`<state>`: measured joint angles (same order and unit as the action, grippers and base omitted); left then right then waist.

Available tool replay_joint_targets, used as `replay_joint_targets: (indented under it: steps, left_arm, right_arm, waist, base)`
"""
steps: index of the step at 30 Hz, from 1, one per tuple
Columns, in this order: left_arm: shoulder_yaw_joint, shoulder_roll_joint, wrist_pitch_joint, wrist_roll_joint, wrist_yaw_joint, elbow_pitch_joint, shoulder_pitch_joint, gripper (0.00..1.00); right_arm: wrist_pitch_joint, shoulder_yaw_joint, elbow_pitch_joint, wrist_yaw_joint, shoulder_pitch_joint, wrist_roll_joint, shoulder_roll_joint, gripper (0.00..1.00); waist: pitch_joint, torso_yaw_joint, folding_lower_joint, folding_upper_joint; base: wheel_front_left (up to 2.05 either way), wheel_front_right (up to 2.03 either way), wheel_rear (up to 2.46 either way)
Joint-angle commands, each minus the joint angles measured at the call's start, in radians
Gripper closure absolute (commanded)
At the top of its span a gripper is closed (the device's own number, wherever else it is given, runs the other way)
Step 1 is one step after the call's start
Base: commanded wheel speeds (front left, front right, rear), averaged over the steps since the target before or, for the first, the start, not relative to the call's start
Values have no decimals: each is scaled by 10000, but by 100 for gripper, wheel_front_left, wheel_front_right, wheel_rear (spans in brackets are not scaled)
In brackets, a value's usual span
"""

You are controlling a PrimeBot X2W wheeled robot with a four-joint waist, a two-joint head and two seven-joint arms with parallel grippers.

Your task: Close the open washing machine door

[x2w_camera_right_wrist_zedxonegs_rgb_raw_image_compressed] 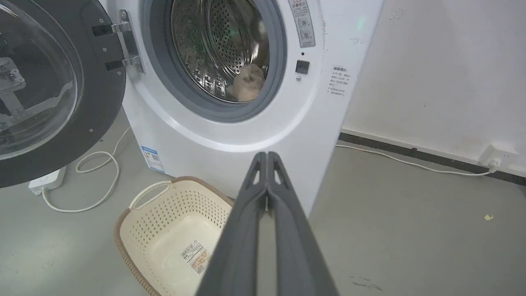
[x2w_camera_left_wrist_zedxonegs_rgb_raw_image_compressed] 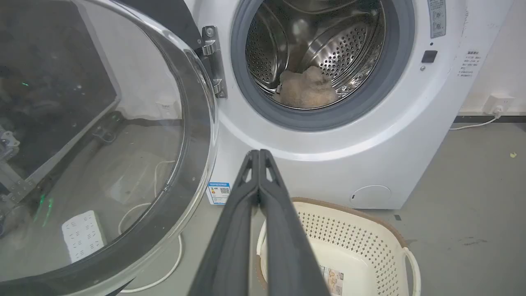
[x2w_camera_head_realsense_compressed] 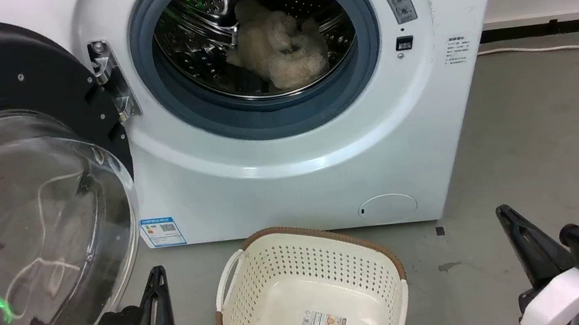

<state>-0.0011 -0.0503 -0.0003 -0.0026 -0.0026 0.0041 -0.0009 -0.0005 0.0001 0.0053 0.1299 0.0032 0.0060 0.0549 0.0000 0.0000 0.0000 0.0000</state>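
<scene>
**Door wide open, both arms held low**

The washing machine door (x2w_camera_head_realsense_compressed: 20,222) is swung right out from the washing machine (x2w_camera_head_realsense_compressed: 293,185), hanging on its metal hinge (x2w_camera_head_realsense_compressed: 111,80) beside the drum opening. There's a beige fluffy bundle (x2w_camera_head_realsense_compressed: 278,48) in the drum and a cream laundry basket (x2w_camera_head_realsense_compressed: 233,315) on the floor in front. The left end effector (x2w_camera_head_realsense_compressed: 158,275) and right end effector (x2w_camera_head_realsense_compressed: 503,211) hover before the machine, fingers pressed together and holding nothing.
</scene>
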Motion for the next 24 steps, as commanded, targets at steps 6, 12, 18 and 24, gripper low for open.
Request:
replay_joint_targets:
  steps: [6, 12, 18, 24]
  left_arm:
    - [11, 1, 3, 26, 26, -41, 9, 100]
    - [11, 1, 3, 26, 26, -41, 9, 100]
    - [11, 1, 3, 26, 26, -41, 9, 100]
    - [11, 1, 3, 26, 26, -41, 9, 100]
  right_arm:
    - [5, -1, -53, 8, -32, -60, -47, 100]
    - [5, -1, -53, 8, -32, -60, -47, 100]
    - [5, -1, -53, 8, -32, -60, -47, 100]
    - [5, -1, -53, 8, -32, -60, -47, 100]
  waist:
    - [0, 0, 0, 0]
    - [0, 0, 0, 0]
    - [0, 0, 0, 0]
    - [0, 0, 0, 0]
  base:
    - [0, 0, 0]
    - [0, 0, 0]
    - [0, 0, 0]
    - [0, 0, 0]
